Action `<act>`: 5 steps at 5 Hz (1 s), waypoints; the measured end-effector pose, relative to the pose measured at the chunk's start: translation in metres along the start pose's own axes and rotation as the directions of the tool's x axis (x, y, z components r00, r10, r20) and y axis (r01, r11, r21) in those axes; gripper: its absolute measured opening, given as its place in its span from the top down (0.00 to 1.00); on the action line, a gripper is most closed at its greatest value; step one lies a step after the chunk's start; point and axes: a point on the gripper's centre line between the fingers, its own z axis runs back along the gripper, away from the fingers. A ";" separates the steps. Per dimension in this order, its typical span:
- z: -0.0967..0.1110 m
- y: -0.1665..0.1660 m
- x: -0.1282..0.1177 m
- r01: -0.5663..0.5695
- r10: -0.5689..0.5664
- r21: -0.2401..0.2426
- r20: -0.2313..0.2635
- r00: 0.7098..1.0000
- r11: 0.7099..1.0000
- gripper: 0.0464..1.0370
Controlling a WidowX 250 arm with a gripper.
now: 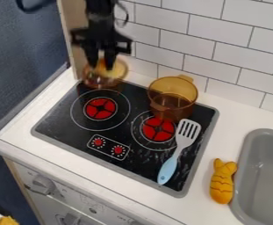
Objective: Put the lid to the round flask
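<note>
The blue-handled slotted spatula (179,149) lies at the front right of the stove, clear of the work, with the amber pot (172,99) behind it. At the back left, the gripper (101,66) has its fingers part-way apart and apparently closed on the amber lid (116,68), presumably pinched from above so its rim can meet the round flask (95,80) to the right.

No legible text. Tiny white marks on control panel (108,146) at stovetop's (59,124) front edge, too small to read. Faint marks on appliance front (73,198) below stovetop, also unreadable.
</note>
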 end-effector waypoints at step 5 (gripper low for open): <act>0.034 -0.126 -0.012 0.247 -0.234 -0.159 0.100 0.967 0.956 0.67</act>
